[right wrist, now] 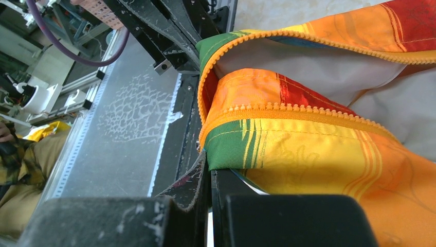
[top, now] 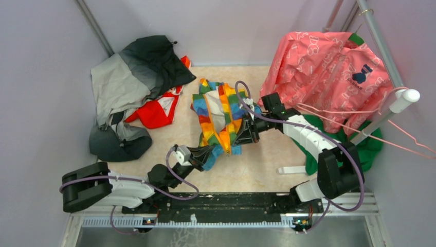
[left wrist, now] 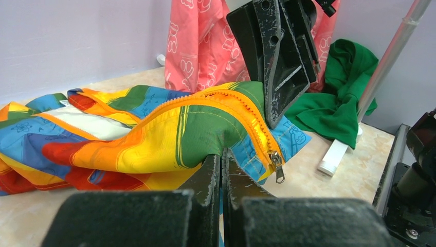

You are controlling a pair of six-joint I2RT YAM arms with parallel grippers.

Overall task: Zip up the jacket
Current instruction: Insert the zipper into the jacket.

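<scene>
Left claw (top: 210,154): closed, pinching the jacket (top: 218,116) at its hem; in its own view the fingers (left wrist: 210,177) meet with only a blue sliver of cloth between them; how much cloth is caught is hidden
Right claw (top: 241,135): closed on the jacket's front edge, just beyond the left claw's tips; the pinched cloth vanishes behind its fingers (right wrist: 198,180)
Jacket: on the table (top: 257,170), ahead of the left claw, lining showing; far end bunched, shape unclear
Zip (left wrist: 259,131): open; its two orange tooth rows lie apart above the right claw; top end cut off
Pull (left wrist: 277,167): hangs at the hem, just right of the left claw's tips; visible from above
Pink garment (top: 329,67): behind the right claw; partly covers green cloth (top: 371,146)
</scene>
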